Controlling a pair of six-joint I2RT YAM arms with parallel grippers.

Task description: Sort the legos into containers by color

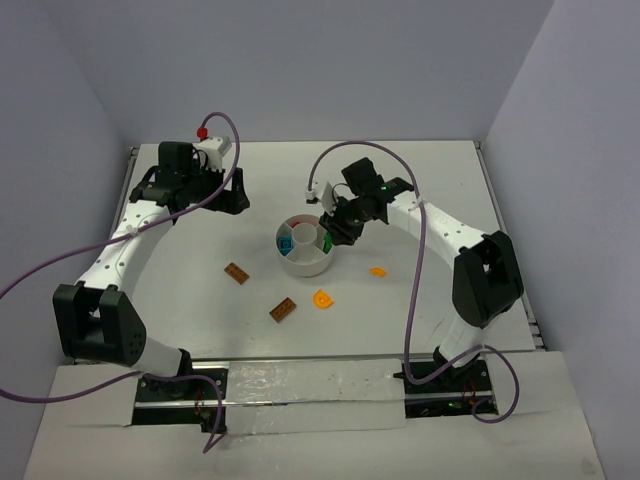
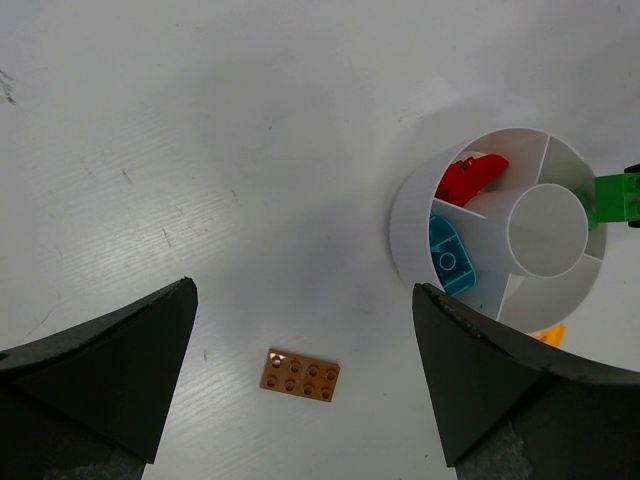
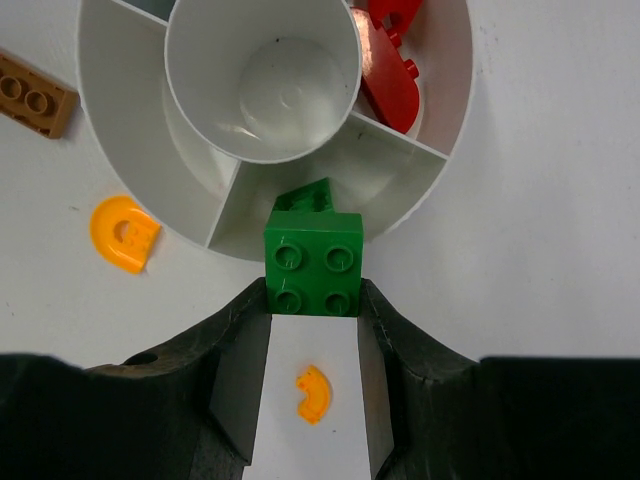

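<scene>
The green square four-stud lego brick (image 3: 312, 262) is pinched between the right gripper's (image 3: 312, 300) fingers. It sits right over the outer rim of the round white plastic divided dish (image 3: 190, 190), at the wedge just ahead of the fingertips. The next wedge to that gripper's right has red curved legos (image 3: 390, 85). Under the gripper, on the white table (image 3: 560, 220), there's a small yellow-orange curved piece (image 3: 312, 392). The left gripper (image 2: 303, 300) hangs wide open holding nothing, with a flat brown-orange plate (image 2: 300, 375) on the table between its fingers. There's a teal brick (image 2: 450, 258) in the dish ahead-right.
</scene>
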